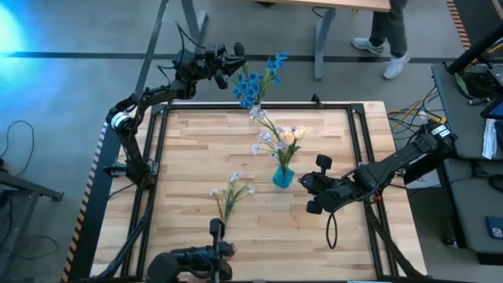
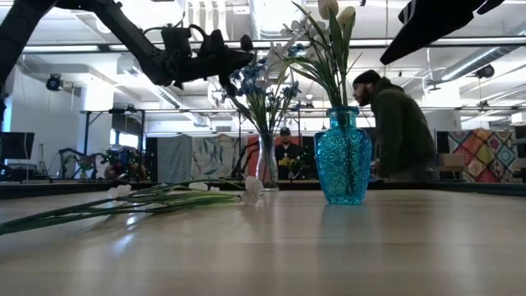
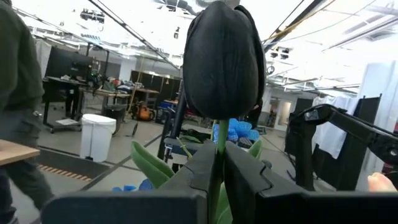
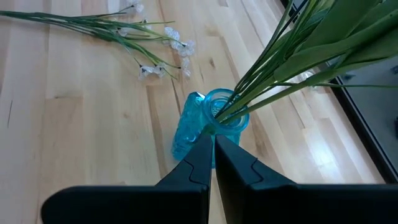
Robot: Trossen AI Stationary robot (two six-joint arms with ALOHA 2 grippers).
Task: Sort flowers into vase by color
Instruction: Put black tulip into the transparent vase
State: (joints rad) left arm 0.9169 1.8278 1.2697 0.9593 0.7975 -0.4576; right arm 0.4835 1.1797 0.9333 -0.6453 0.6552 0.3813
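Light butcher-block wooden tabletop (image 1: 196, 157) in black metal frame. Person in dark hooded jacket (image 2: 400, 131) standing beyond table, low view. White lidded trash bin (image 3: 97, 135) on workshop floor. Yellow cables (image 1: 409, 116) beside table's right edge.

Light comes mainly from overhead ceiling fixtures and bright windows in the room behind the table. In the low view this backlight turns the arms, the person (image 2: 394, 131) and the flower stems nearly to silhouettes, while the blue vase (image 2: 343, 156) glows through. The near part of the wooden table (image 2: 271, 247) is soft and out of focus there, with a pale sheen. The view from above is evenly lit, with faint shadows on the wood and a blue glare on the floor at far left. In the left wrist view a black bud (image 3: 222, 59) looms dark against a washed-out ceiling.
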